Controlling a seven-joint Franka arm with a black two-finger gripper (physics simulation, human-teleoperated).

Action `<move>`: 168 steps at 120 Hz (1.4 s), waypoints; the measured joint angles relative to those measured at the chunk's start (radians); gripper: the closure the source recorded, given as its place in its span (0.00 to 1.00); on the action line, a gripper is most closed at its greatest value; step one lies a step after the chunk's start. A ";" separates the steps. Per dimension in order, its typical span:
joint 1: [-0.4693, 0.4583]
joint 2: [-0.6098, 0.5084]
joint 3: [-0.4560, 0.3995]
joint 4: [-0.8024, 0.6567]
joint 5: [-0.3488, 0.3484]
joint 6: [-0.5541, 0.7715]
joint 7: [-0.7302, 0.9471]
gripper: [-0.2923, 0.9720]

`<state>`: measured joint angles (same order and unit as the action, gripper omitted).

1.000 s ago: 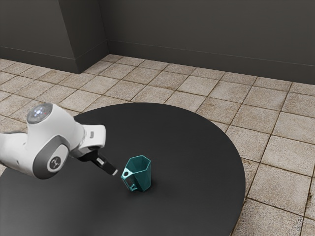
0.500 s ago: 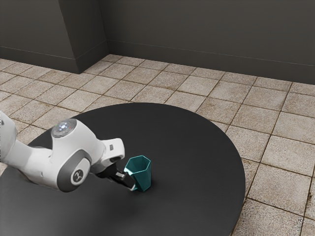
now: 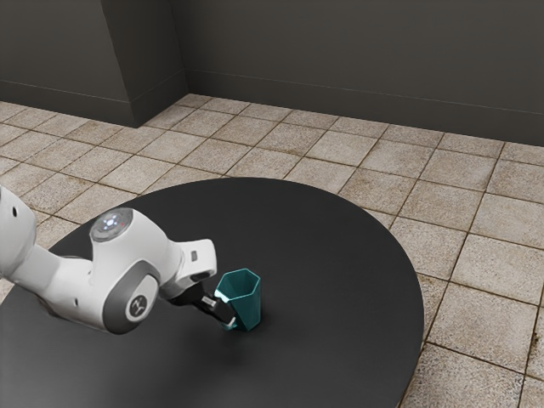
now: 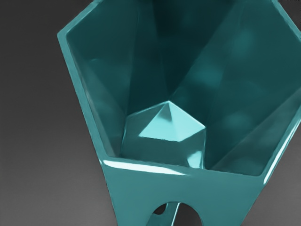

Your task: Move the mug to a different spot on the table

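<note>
Exterior view, from its left: white Franka arm (image 3: 93, 289) stretched low over the round black table (image 3: 340, 255), black gripper (image 3: 219, 313) right at the handle side of the teal mug (image 3: 244, 296). Cannot tell whether clamped on it or merely alongside. Stands upright, mouth up, near the table's middle. Wrist view: looks straight down into the faceted mug, handle (image 4: 221, 193) nearest the hand, dark tabletop alongside.
</note>
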<state>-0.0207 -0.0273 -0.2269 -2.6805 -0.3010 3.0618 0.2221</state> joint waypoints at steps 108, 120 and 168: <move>0.033 0.037 -0.007 0.023 -0.056 0.028 0.234 0.23; 0.033 0.037 -0.009 0.023 -0.062 0.028 0.245 0.23; 0.024 0.037 -0.026 0.024 -0.087 0.029 0.273 0.23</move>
<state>0.0037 0.0096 -0.2530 -2.6569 -0.3878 3.0907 0.4949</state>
